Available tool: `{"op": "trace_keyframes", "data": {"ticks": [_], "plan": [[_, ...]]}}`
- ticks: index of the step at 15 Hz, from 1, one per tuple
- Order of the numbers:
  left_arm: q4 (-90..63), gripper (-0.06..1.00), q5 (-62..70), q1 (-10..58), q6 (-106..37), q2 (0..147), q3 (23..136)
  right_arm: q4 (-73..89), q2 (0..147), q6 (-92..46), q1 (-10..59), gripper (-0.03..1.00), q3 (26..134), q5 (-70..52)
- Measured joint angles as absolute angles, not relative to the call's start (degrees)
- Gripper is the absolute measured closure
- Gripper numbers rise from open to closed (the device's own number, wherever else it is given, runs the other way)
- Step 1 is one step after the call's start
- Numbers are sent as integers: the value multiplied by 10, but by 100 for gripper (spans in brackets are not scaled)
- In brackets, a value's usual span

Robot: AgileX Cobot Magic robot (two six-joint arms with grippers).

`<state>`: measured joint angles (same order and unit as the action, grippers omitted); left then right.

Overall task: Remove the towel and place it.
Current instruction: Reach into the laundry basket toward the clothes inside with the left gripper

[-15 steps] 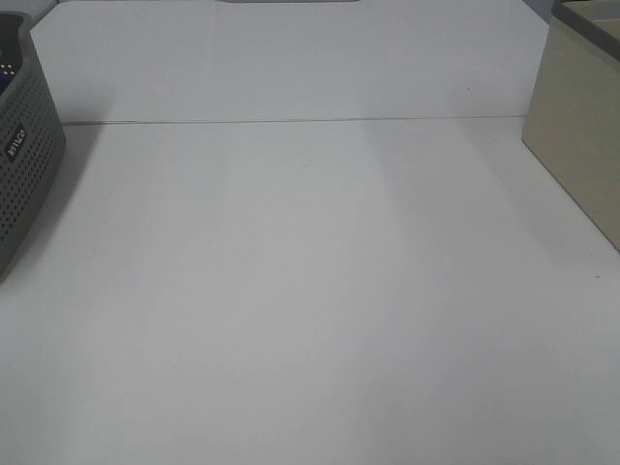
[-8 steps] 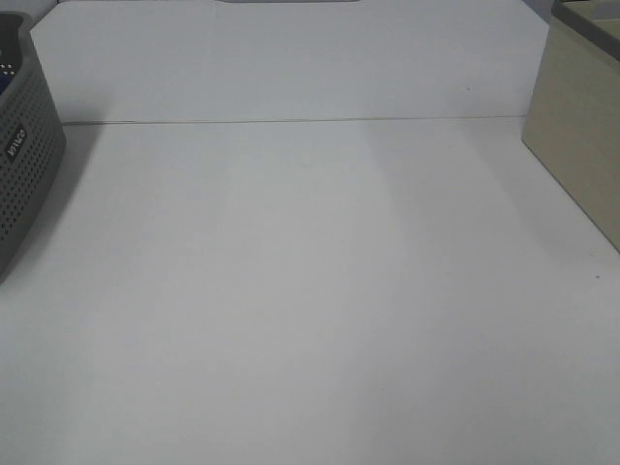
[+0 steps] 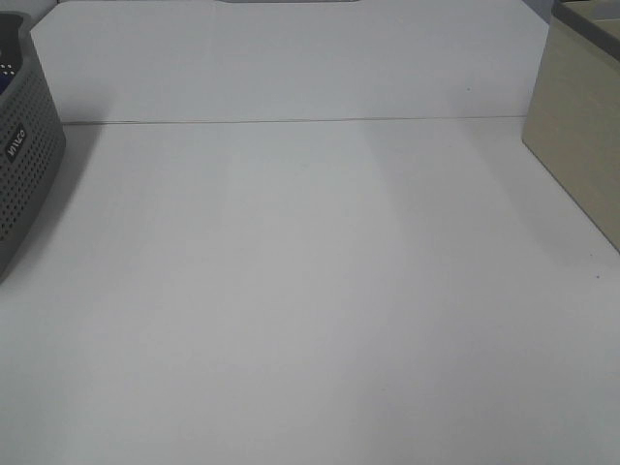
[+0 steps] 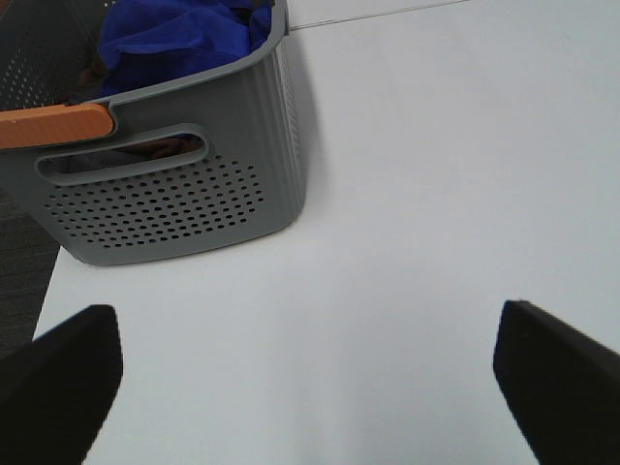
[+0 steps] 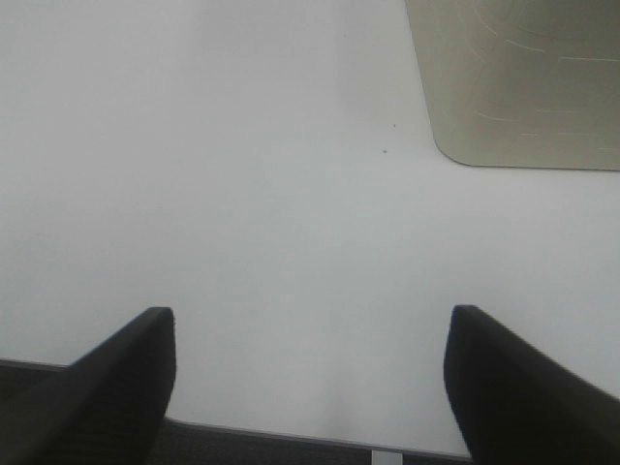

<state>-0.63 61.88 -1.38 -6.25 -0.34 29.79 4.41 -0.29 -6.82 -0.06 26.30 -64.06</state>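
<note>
The towel (image 4: 174,39) is lying bunched inside the basket (image 3: 24,165) at the high view's left edge. The left end effector (image 4: 310,373) and right end effector (image 5: 310,378) are hovering released and empty over the surface (image 3: 310,291). Removal and placing are both waiting.

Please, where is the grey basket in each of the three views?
Exterior high: basket, cut off at the left edge.
Left wrist: basket ahead of the open left claw, towel inside.
Right wrist: not in it.
Shared landmark: the white table, in all three views.
</note>
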Motion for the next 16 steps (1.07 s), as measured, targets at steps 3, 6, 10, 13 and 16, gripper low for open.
{"op": "trace_keyframes", "data": {"ticks": [3,6,10,13,16], "plan": [[-6,-4,619,-14,-62,-3,298,44,-3,-68,-1,21,263,-641],[-6,-4,619,-14,-62,-3,298,44,-3,-68,-1,21,263,-641],[-6,-4,619,-14,-62,-3,298,44,-3,-68,-1,21,263,-641],[-6,-4,619,-14,-62,-3,298,44,-3,-68,-1,21,263,-641],[-6,-4,619,-14,-62,-3,298,44,-3,-68,-1,21,263,-641]]}}
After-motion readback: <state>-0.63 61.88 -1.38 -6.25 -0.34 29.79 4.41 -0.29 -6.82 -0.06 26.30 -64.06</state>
